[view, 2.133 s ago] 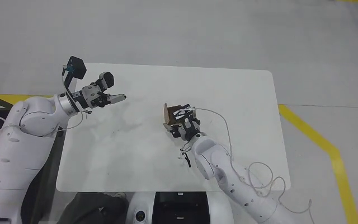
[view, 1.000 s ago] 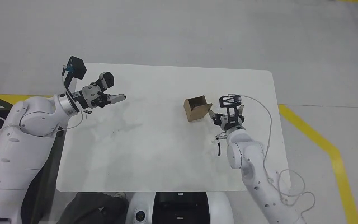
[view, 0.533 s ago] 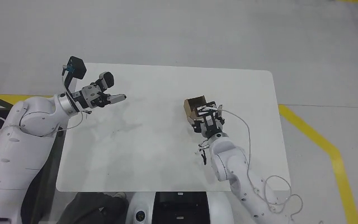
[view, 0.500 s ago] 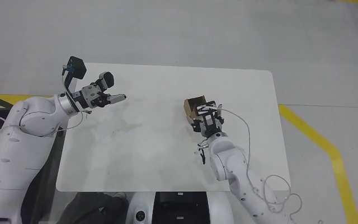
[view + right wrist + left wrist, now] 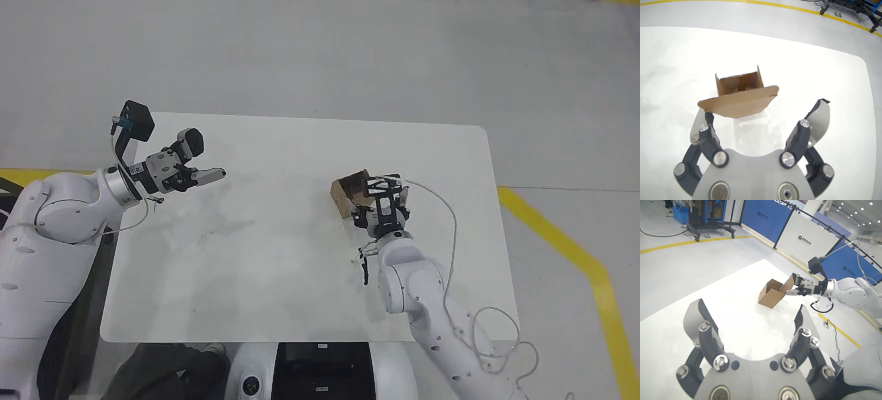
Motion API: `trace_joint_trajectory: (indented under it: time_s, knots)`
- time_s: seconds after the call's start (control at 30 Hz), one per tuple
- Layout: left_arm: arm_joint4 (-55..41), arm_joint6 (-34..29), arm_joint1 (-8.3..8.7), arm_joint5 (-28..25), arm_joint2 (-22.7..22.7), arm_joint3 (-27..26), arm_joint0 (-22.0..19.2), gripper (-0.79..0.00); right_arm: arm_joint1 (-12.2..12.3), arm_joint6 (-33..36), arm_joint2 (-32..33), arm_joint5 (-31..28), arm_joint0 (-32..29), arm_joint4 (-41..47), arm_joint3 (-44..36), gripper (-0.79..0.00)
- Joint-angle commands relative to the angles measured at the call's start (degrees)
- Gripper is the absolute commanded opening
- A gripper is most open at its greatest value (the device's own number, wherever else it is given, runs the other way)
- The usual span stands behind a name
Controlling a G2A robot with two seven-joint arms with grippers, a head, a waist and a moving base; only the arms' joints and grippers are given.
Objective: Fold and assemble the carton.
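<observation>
A small brown carton (image 5: 349, 192) stands open-topped right of the middle of the white table (image 5: 250, 280). One long flap (image 5: 740, 104) stands up from its side. My right gripper (image 5: 382, 200) is open right beside the carton, and the flap lies across one of its fingers (image 5: 705, 115). In the left wrist view the carton (image 5: 770, 294) and the right gripper (image 5: 792, 286) show at the flap. My left gripper (image 5: 751, 309) is open and holds nothing, hovering over the table's far left part (image 5: 212, 175), well away from the carton.
A thin cable (image 5: 445, 215) loops from the right wrist over the table's right side. The table's rounded right edge (image 5: 866, 64) is well away from the carton. A yellow floor line (image 5: 560, 240) runs beyond it. Bare tabletop lies between the two arms.
The carton has shifted right across the table. The right gripper swung off to the right, came back to the carton, and now sits at its flap. The left arm has kept still.
</observation>
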Motion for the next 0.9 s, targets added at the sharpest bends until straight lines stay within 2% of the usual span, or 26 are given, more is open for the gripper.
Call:
trace_joint_trajectory:
  time_s: [0.0,0.33,0.63,0.67,0.73,0.77,0.87]
  knots:
    - [0.0,0.0,0.0,0.0,0.0,0.0,0.0,0.0,0.12,0.19,0.89,0.18,-1.08,-0.43,-0.64,0.0]
    - [0.0,0.0,0.0,0.0,0.0,0.0,0.0,0.0,0.82,0.94,7.47,2.3,-6.79,-3.01,-4.6,0.0]
    - [0.0,0.0,0.0,0.0,0.0,0.0,0.0,0.0,0.64,-3.66,9.75,-7.34,-6.53,8.47,-5.33,0.0]
    - [0.0,0.0,0.0,0.0,0.0,0.0,0.0,0.0,0.6,-3.89,9.79,-7.77,-6.33,9.09,-5.12,-0.142]
    - [0.0,0.0,0.0,0.0,0.0,0.0,0.0,0.0,0.51,-3.98,9.7,-8.06,-5.92,9.67,-4.83,-0.305]
    - [0.0,0.0,0.0,0.0,0.0,0.0,0.0,0.0,0.45,-3.97,9.64,-8.02,-5.76,10.05,-4.73,-0.363]
    - [0.0,0.0,0.0,0.0,0.0,0.0,0.0,0.0,0.29,-3.43,9.81,-7.37,-5.48,11.43,-4.09,-0.428]
